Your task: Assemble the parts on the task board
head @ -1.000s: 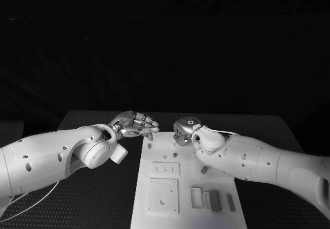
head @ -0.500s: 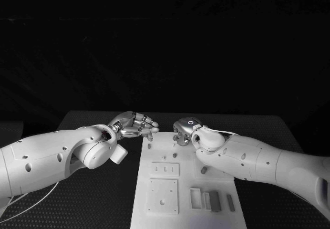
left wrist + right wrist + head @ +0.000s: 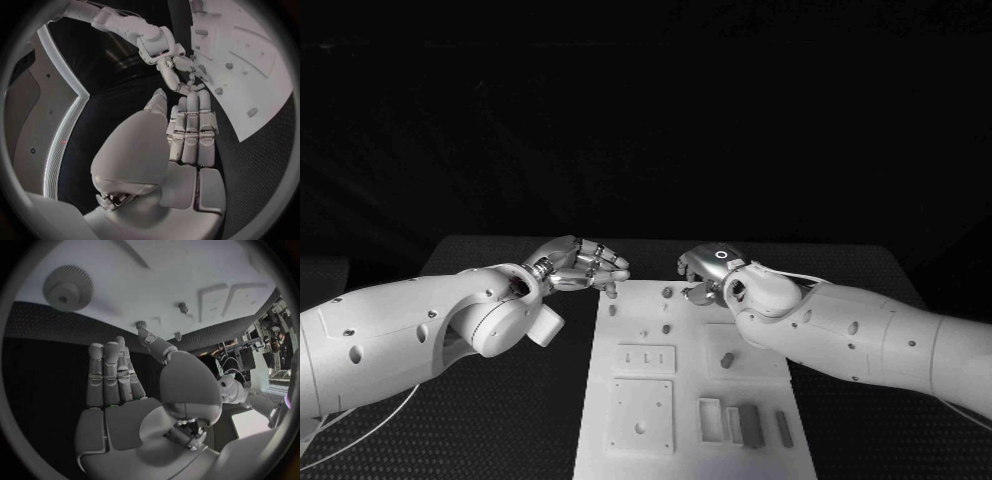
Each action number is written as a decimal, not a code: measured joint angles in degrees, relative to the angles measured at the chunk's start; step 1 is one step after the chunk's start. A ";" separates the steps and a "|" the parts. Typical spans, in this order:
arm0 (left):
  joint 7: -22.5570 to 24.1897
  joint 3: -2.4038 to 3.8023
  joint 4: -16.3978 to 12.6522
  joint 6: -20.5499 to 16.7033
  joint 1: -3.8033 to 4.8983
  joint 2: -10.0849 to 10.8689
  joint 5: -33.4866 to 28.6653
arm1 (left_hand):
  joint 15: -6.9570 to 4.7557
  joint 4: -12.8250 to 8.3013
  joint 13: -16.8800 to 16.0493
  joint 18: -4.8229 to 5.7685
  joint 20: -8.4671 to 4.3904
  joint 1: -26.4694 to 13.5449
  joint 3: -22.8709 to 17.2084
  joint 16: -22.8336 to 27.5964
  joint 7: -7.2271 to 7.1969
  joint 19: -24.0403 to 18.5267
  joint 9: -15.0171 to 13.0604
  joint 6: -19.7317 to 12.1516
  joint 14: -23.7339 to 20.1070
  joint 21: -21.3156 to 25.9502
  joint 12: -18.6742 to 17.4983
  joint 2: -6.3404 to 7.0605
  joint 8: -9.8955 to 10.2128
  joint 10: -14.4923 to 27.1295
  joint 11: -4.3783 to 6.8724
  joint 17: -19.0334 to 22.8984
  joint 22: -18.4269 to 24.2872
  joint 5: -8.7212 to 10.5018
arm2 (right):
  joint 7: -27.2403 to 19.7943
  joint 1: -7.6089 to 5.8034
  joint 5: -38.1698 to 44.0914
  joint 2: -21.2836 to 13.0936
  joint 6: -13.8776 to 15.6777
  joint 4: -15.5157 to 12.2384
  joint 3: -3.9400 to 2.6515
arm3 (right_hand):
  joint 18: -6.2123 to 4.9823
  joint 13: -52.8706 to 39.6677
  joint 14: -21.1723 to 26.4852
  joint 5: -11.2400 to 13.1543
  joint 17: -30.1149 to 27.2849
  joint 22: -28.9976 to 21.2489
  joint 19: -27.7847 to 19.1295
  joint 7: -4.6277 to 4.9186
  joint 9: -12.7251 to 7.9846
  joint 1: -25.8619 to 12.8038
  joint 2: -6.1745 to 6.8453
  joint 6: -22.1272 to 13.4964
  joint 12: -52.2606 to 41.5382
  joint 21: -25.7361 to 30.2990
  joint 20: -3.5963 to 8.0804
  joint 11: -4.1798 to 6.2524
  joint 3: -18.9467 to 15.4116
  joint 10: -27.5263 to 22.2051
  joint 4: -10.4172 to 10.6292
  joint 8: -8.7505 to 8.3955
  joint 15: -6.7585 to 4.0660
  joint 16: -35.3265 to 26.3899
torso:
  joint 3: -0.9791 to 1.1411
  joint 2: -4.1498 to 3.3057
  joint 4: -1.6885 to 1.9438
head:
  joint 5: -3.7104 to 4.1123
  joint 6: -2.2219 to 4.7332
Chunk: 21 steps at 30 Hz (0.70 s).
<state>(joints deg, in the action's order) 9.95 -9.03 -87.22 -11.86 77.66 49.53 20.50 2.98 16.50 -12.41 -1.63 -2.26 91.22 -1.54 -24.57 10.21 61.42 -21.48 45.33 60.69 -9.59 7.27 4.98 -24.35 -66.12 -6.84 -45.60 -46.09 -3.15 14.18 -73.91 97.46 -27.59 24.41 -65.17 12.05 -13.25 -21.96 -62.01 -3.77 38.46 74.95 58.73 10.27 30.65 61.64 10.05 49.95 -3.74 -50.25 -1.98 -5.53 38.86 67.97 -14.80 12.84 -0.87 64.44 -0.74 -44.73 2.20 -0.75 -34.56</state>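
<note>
- Broadly, the assembly looks early; on the flat white rectangular task board (image 3: 620, 455) several small grey parts lie unseated, among them a dark grey oblong block (image 3: 750, 421) and a thin grey bar (image 3: 785, 425) lying side by side at the near end.
- Further up the board a short grey peg (image 3: 727, 358) stands alone on a raised square panel; smaller studs dot the far half; how many already sit in their proper holes I cannot tell.
- Both hands are at the board's far end, well apart from the loose blocks.
- The silver left hand (image 3: 584, 264) hangs over the far left corner with its fingers curled in; a small dark piece shows just below the fingertips, but whether it is pinched I cannot tell.
- The silver right hand (image 3: 710, 271) is released; the right wrist view shows a bare palm and fingers partly curled.
- That same view shows a round toothed grey wheel (image 3: 67, 287) lying flat on the board.
- From the left wrist, the right hand's fingertips reach close to the left's; the head view leaves that nearness less plain.
- Judging by this, most of the placing remains.
</note>
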 measured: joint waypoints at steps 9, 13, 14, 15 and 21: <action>0.15 0.00 0.64 0.08 0.01 -0.10 -0.01 | 0.20 0.00 -0.20 0.02 0.00 0.00 0.00 0.22 -0.32 0.00 -0.14 0.32 -0.20 0.00 -0.27 0.00 0.00 0.00 0.00 -0.15 -0.07 0.00 | -2.29 -2.68 -4.06 -8.20 -0.92 -7.83 -1.66 | 0.01 0.86 0.01 0.00 0.01 0.00 -0.01 -0.50 -0.48 -1.30 2.50 -0.55 0.00 0.00 -0.02 -0.13 -0.34 -0.13 2.54 0.00 0.01 0.26 | 0.07 0.38 -0.71 | -0.01 0.51; 0.25 0.00 1.01 0.17 0.01 -0.12 -0.01 | 0.20 0.00 -0.40 0.02 0.00 0.00 0.00 0.22 -0.61 0.00 -0.28 0.61 -0.20 0.23 -0.27 0.00 0.00 -0.49 0.09 -0.22 -0.13 0.00 | -3.35 -3.09 -5.69 -11.16 -2.51 -8.57 -1.75 | 0.01 1.17 0.02 0.00 0.02 0.00 -0.10 -1.19 -0.64 -2.20 3.40 -0.89 -0.28 0.04 -0.10 -0.22 -0.69 -0.23 3.91 0.00 0.02 0.31 | 0.06 0.63 -1.03 | -0.04 0.57; 0.28 0.00 1.06 0.18 0.01 -0.12 -0.01 | 0.20 0.00 -0.45 0.03 0.00 0.00 0.00 0.22 -0.61 0.00 -0.30 0.62 -0.20 0.22 -0.27 0.00 0.00 -0.52 0.11 -0.22 -0.18 0.00 | -3.59 -3.10 -5.98 -11.68 -2.94 -8.50 -1.75 | 0.01 1.22 0.03 0.00 0.02 0.00 -0.10 -1.33 -0.64 -2.19 3.39 -0.92 -0.28 0.04 -0.10 -0.23 -0.84 -0.24 4.08 0.00 0.03 0.31 | 0.05 0.69 -1.11 | -0.04 0.57; 0.33 0.00 1.08 0.19 0.01 -0.12 -0.01 | 0.20 0.00 -0.45 0.04 0.00 0.00 0.00 0.22 -0.61 0.00 -0.30 0.62 -0.20 0.22 -0.27 0.00 0.00 -0.52 0.11 -0.22 -0.19 0.00 | -3.89 -3.10 -6.35 -12.24 -3.58 -8.24 -1.75 | 0.01 1.27 0.07 0.00 0.02 0.00 -0.10 -1.33 -0.64 -2.21 3.41 -0.92 -0.28 0.05 -0.10 -0.28 -0.90 -0.29 4.14 0.00 0.07 0.32 | 0.04 0.75 -1.19 | -0.04 0.59; 0.49 0.00 1.21 0.30 0.01 -0.09 -0.01 | 0.20 0.00 -0.45 0.00 0.00 0.00 0.00 0.44 -0.77 0.00 -0.35 0.78 -0.20 0.22 -0.27 0.00 0.00 -0.53 0.10 -0.28 -0.20 0.00 | -5.12 -3.03 -7.43 -13.01 -7.18 -6.13 -1.71 | 0.01 1.51 0.10 0.00 0.02 0.00 -0.11 -1.52 -0.71 -2.49 4.14 -0.73 -0.27 0.10 -0.11 -0.29 -1.38 -0.30 4.93 0.16 0.09 0.32 | -0.02 1.01 -1.58 | -0.05 0.70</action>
<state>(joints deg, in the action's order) 10.44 -9.02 -86.01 -11.56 77.67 49.44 20.49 3.18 16.50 -12.86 -1.63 -2.26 91.22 -1.54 -24.13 9.44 61.42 -21.83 46.11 60.48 -9.36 7.00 4.98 -24.35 -66.64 -6.74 -45.88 -46.29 -3.15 9.06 -76.94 90.03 -40.60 17.23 -71.29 10.34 -13.23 -20.46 -61.92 -3.77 38.48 74.95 58.63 8.75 29.95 59.14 14.19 49.22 -4.02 -50.15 -2.09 -5.82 37.48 67.67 -9.87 13.01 -0.78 64.76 -0.76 -43.73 0.62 -0.80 -33.87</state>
